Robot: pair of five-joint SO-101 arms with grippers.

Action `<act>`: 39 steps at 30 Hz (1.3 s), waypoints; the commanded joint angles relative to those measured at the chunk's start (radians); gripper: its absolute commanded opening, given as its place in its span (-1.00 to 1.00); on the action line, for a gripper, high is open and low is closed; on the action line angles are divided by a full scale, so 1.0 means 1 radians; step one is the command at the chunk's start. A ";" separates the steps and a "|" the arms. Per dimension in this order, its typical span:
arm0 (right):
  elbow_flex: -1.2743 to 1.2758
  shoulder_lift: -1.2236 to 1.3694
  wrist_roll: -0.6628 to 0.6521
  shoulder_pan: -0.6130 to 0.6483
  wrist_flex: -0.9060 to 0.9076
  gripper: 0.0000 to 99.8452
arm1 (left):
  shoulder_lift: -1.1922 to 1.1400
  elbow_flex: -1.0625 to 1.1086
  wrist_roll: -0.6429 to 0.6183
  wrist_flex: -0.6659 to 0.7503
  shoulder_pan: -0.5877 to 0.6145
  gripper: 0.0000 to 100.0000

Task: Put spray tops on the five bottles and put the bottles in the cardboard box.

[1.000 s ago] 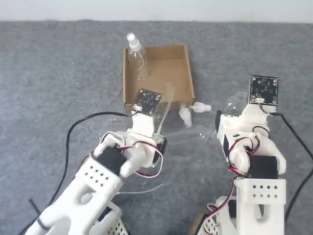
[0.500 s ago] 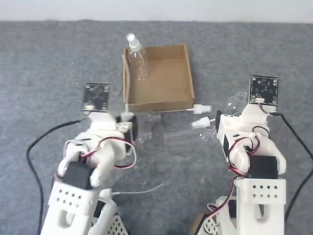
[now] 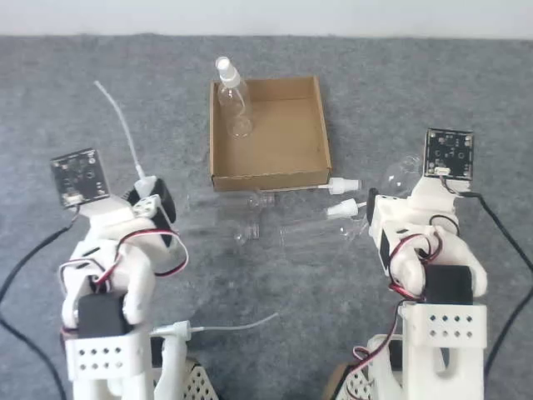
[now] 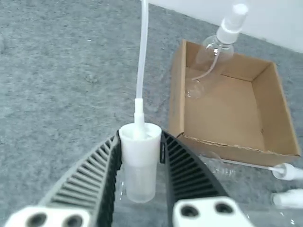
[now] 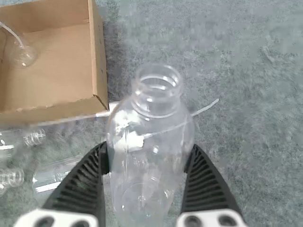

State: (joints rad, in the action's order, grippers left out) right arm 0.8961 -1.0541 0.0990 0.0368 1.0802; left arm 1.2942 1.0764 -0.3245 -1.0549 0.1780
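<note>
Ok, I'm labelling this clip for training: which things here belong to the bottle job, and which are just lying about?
Job:
spray top in the left jaws
open bottle in the right jaws
cardboard box
capped bottle inside it
loose bottles in front of the box
spare spray tops

Lying about:
black cables
grey carpet

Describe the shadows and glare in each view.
High view: even light, only a soft shadow along the box front. Left wrist view: one inside wall of the box is darker than its floor. Right wrist view: white glints on the bottle in the right claw.
</note>
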 commanded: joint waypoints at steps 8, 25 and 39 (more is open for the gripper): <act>0.002 -0.027 0.009 -0.005 -0.054 -0.99 | -0.137 -0.064 -0.014 -0.002 0.037 -0.97; 0.003 -0.027 0.009 -0.005 -0.058 -0.99 | -0.813 -0.352 -0.101 0.005 0.207 -0.97; 0.003 -0.027 0.009 -0.005 -0.058 -0.99 | -1.264 -0.656 -0.313 -0.161 0.253 -0.76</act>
State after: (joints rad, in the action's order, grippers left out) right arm 0.9099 -1.0541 0.0990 0.0384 1.0449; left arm 0.0806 0.5424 -0.5547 -1.1515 0.4235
